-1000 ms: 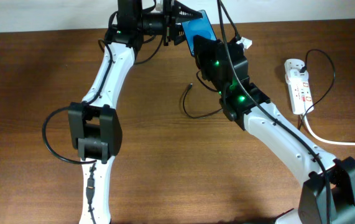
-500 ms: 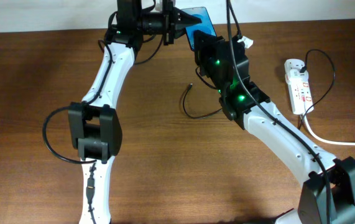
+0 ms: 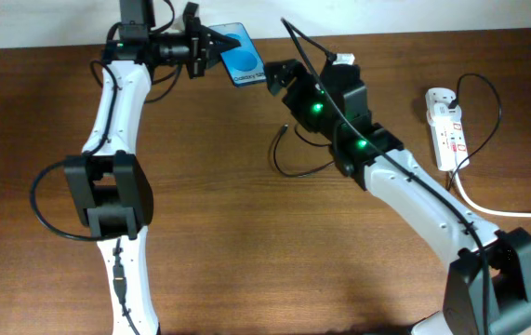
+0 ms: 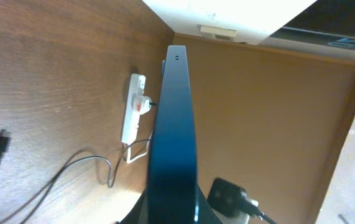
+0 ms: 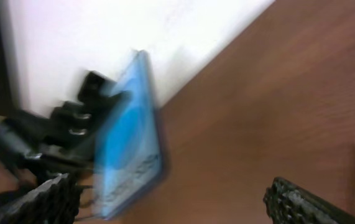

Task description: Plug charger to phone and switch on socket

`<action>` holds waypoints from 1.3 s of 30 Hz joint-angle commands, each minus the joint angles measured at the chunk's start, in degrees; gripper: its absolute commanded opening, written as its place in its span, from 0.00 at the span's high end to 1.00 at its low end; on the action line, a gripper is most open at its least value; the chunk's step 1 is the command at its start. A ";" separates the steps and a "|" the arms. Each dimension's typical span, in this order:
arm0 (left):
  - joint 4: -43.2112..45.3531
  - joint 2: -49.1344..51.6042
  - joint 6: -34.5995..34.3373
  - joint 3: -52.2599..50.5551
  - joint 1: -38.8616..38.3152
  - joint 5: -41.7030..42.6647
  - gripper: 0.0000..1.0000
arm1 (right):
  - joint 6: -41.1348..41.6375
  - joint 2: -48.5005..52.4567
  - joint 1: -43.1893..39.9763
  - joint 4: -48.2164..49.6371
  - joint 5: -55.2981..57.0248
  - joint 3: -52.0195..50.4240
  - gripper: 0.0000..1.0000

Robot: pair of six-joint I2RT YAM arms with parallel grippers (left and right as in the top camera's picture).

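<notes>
Gripping the phone (image 3: 243, 65) by one end, the left gripper (image 3: 219, 50) had its fingers closed on the handset and held it near the far edge of the table (image 3: 246, 270), close to the white wall. In the overhead view the blue screen with its lighter oval faced upward and was tilted toward the right arm. The left wrist camera saw the phone edge-on, as a dark narrow slab.

The right gripper (image 3: 275, 76) sat just beside the phone's free end, apart from it. Its two ridged fingers (image 5: 48, 198) were spread wide with nothing between them. That wrist view was blurred, so how near the fingers were to the phone could only be judged roughly. They seemed close, but not touching.

The charger (image 3: 292, 171) lay loose on the wood. Its small connector tip (image 3: 285, 127) rested on the table near the right arm's wrist, and neither gripper was holding it. The thin black cable curled back in a loop under that arm.

The socket (image 3: 446, 126) lay flat toward the table's right side, well apart from the phone. A white plug was seated in it, and its thick white cord (image 3: 497, 210) trailed off the right edge. The position of its red switches could not be made out.
</notes>
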 commanded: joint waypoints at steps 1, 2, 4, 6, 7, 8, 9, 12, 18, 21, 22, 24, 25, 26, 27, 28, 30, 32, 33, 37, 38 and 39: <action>0.20 -0.59 5.79 0.79 3.26 6.10 1.00 | -11.17 -2.03 -5.09 -9.55 -2.71 -0.44 0.02; 0.09 -0.59 5.97 0.79 3.58 6.75 1.00 | -11.15 -2.01 -6.86 -12.85 -2.91 -0.44 0.02; -1.14 -0.59 6.73 0.79 3.80 6.78 1.00 | -14.78 -1.99 -10.32 -18.34 -3.52 -0.46 0.00; -3.17 -0.59 8.79 0.79 3.78 6.73 1.00 | -20.85 -1.92 -11.80 -20.17 -5.01 -0.46 0.12; -3.54 -0.59 9.18 0.79 3.89 6.73 1.00 | -20.81 -1.86 -11.69 -20.76 -5.11 -0.46 0.18; -3.61 -0.59 9.18 0.79 4.13 6.73 1.00 | -20.79 -1.49 -11.17 -20.79 -6.05 -0.46 0.28; -3.63 -0.59 9.16 0.79 4.61 6.54 1.00 | -20.57 -0.55 -9.90 -19.98 -7.08 -0.46 0.36; -4.37 -0.59 9.16 0.79 5.70 6.29 1.00 | -17.51 3.32 -5.88 -17.62 -7.76 0.39 0.37; -6.62 -0.59 9.18 0.79 5.92 6.32 1.00 | -16.41 20.04 -2.27 -24.41 -10.12 16.61 0.56; -6.62 -0.59 9.18 0.79 5.81 6.32 1.00 | -15.52 23.71 -1.90 -24.59 -9.86 18.18 0.58; -6.62 -0.59 9.18 0.79 5.79 6.29 1.00 | -15.54 24.85 -1.90 -24.55 -9.68 18.18 0.58; -6.62 -0.59 9.18 0.79 5.77 6.29 1.00 | -15.54 25.99 -1.99 -24.33 -9.44 18.18 0.58; -6.64 -0.59 9.18 0.79 5.77 6.32 1.00 | -15.54 26.71 -1.95 -23.93 -9.27 18.18 0.59; -6.64 -0.59 9.18 0.79 5.77 6.32 1.00 | -15.54 27.34 -1.95 -23.85 -9.25 18.18 0.59; -6.64 -0.59 9.18 0.79 5.77 6.29 1.00 | -15.52 27.74 -1.95 -23.82 -9.22 18.18 0.59; -6.64 -0.59 9.18 0.79 5.77 6.32 1.00 | -15.52 28.39 -1.95 -23.69 -9.25 18.18 0.62; -6.62 -0.59 9.18 0.79 5.77 6.32 1.00 | -14.88 29.62 -1.95 -23.08 -9.25 18.18 0.64; -6.64 -0.59 9.18 0.79 5.77 6.32 1.00 | -14.27 30.99 -1.92 -22.18 -9.42 18.18 0.66; -6.64 -0.59 9.18 0.79 5.77 6.32 1.00 | -14.25 31.52 -1.88 -21.70 -9.51 18.18 0.67; -6.64 -0.59 9.18 0.79 5.77 6.32 1.00 | -14.25 33.92 -1.25 -18.86 -9.27 18.18 0.67; -6.64 -0.59 9.18 0.79 5.77 6.32 1.00 | -14.03 34.45 -1.20 -18.69 -9.22 18.18 0.66; -6.64 -0.59 9.18 0.79 5.77 6.34 1.00 | -14.01 35.10 -1.20 -18.69 -9.25 18.18 0.67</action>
